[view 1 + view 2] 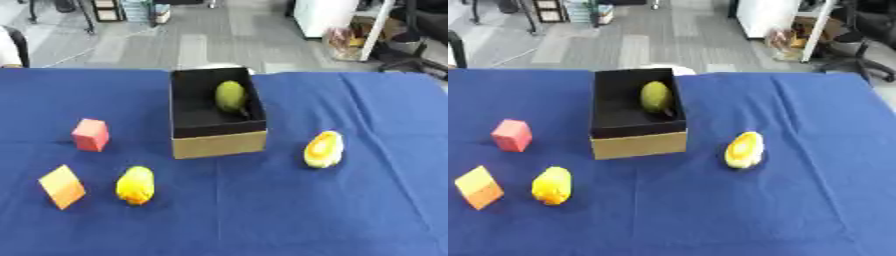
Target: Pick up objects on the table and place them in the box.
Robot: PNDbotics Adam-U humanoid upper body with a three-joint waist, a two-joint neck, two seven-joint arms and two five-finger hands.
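An open cardboard box [219,144] with a black inside stands in the middle of the blue table [262,215]. A green-yellow rounded fruit [231,96] lies inside it near the back right. Right of the box lies a yellow and white fruit-shaped thing [323,149]. Left of the box sits a red cube [90,134]. In front of that are an orange block [61,186] and a yellow rounded fruit [136,185]. Neither hand shows in either view.
Beyond the table's far edge lies grey floor with chair legs, shelves and a white cabinet [328,17]. A white rounded thing [219,66] peeks out just behind the box.
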